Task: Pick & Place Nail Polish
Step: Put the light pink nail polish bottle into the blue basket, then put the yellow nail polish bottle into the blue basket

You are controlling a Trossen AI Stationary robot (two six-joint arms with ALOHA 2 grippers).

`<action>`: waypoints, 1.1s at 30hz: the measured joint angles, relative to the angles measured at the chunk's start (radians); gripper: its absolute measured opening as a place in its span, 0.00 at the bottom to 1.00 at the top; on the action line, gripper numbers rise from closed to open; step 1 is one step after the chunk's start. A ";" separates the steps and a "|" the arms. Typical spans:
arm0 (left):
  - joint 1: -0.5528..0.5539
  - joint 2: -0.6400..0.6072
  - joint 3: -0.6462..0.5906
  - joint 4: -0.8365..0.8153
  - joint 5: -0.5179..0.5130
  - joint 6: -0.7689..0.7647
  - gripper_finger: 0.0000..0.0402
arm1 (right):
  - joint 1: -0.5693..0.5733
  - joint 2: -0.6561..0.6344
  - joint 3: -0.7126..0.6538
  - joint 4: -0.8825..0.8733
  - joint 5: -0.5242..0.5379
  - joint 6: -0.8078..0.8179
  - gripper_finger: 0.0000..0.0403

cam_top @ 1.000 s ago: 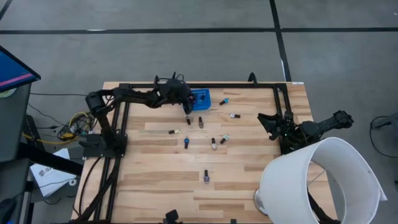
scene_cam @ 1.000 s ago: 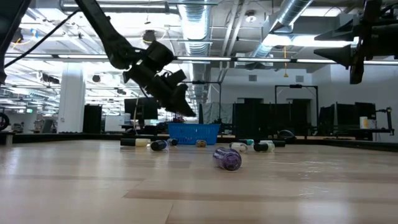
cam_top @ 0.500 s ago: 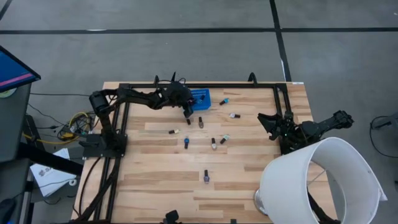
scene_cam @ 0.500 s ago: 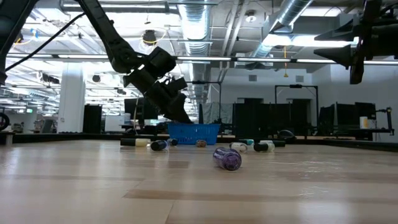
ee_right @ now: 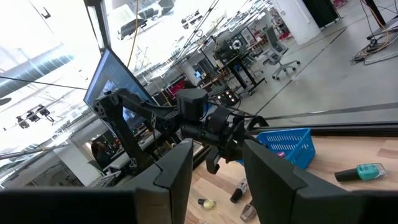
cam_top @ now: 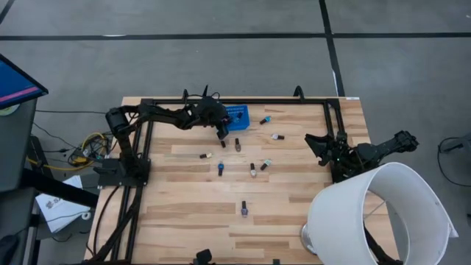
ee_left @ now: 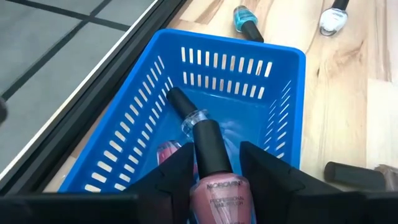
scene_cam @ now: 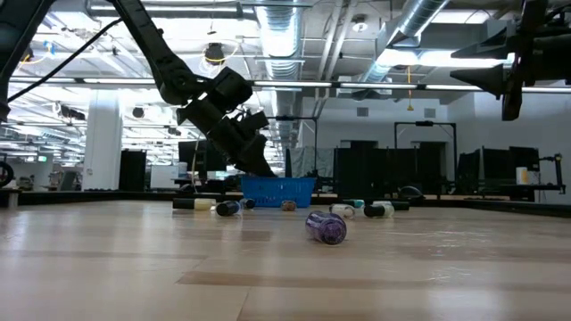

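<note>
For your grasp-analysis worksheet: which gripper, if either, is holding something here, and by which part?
The left gripper holds a pink glass nail polish bottle with a slim dark cap, by the body, above the blue plastic mesh basket. The right gripper holds nothing.

Both arms matte black, jointed, w/ thin cables along links.

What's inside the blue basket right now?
In the blue basket lie a clear bottle with a dark cap and part of a pink one. The left tool, around a pink nail polish bottle, hides the rest.
</note>
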 joint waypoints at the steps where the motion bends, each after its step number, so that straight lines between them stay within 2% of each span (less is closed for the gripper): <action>1: 0.000 0.000 0.000 0.000 0.000 0.003 0.32 | 0.000 0.000 0.000 0.000 0.000 0.000 0.33; 11: 0.000 -0.025 -0.001 -0.015 0.000 -0.009 0.54 | 0.000 0.000 0.000 0.000 -0.001 0.000 0.33; 16: -0.025 -0.261 0.002 -0.074 0.000 -0.014 0.58 | 0.000 0.000 0.000 0.003 -0.001 0.002 0.33; 22: -0.122 -0.576 -0.004 -0.398 0.000 0.077 0.59 | 0.000 0.000 0.000 0.000 -0.001 0.001 0.33; 24: -0.162 -0.659 -0.044 -0.471 -0.004 0.068 0.59 | 0.000 0.000 0.000 -0.002 -0.002 0.000 0.33; 27: -0.220 -0.763 -0.161 -0.482 -0.033 -0.013 0.60 | 0.000 0.000 0.000 -0.003 -0.001 0.000 0.33; 31: -0.285 -0.850 -0.342 -0.455 -0.162 -0.112 0.59 | 0.000 0.000 0.000 -0.004 -0.001 0.000 0.33; 33: -0.311 -0.877 -0.433 -0.386 -0.179 -0.149 0.58 | 0.000 0.000 0.000 -0.003 -0.001 0.000 0.33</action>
